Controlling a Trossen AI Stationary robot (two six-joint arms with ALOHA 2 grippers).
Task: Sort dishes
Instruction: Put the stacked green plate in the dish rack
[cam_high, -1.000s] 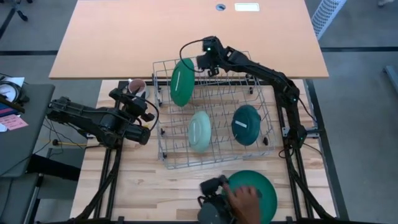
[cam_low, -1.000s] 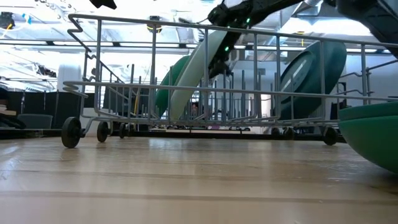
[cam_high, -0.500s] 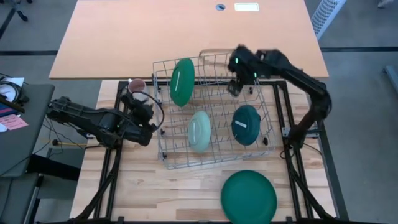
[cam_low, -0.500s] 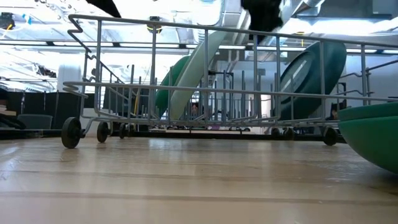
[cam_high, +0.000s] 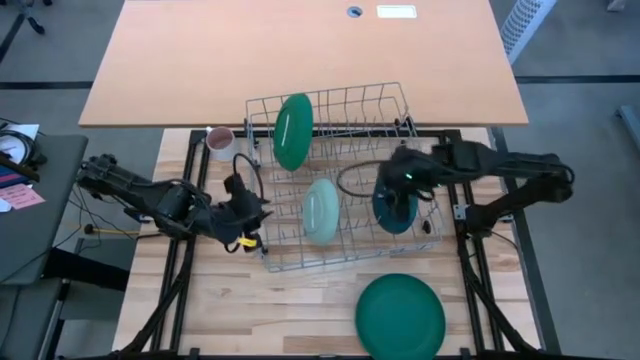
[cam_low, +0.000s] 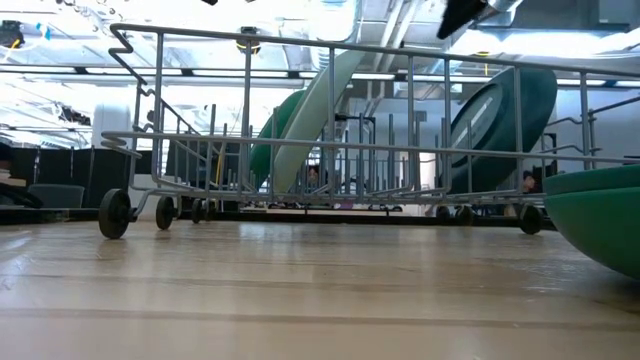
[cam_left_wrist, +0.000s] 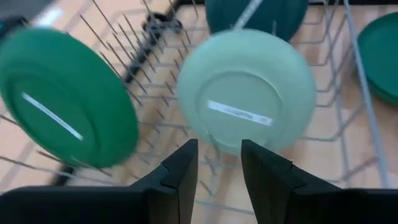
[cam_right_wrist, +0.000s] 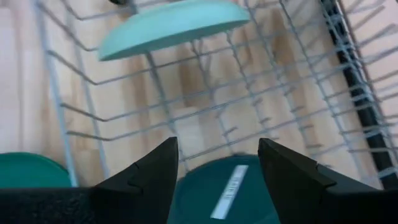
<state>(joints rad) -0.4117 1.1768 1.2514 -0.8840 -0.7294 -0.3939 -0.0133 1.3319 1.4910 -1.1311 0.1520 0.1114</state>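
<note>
Overhead, right tool (cam_high: 398, 186) gapes empty above teal plate (cam_high: 396, 203) (low view just catches it); left tool (cam_left_wrist: 217, 163) narrow.

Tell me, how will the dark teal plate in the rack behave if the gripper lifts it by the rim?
The dark teal plate looks rigid and glossy, so probably slippery between the fingers. It stands on edge between the wire rack's tines, so it might tip or roll once freed.

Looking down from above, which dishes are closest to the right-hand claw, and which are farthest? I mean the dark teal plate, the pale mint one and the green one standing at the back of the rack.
Measured from the right gripper, seen from above:
1. Dark teal plate: right beneath the gripper, on the rack's right side.
2. Pale mint plate: mid-rack, to the left.
3. Dark green plate: far-left corner of the rack.
</note>
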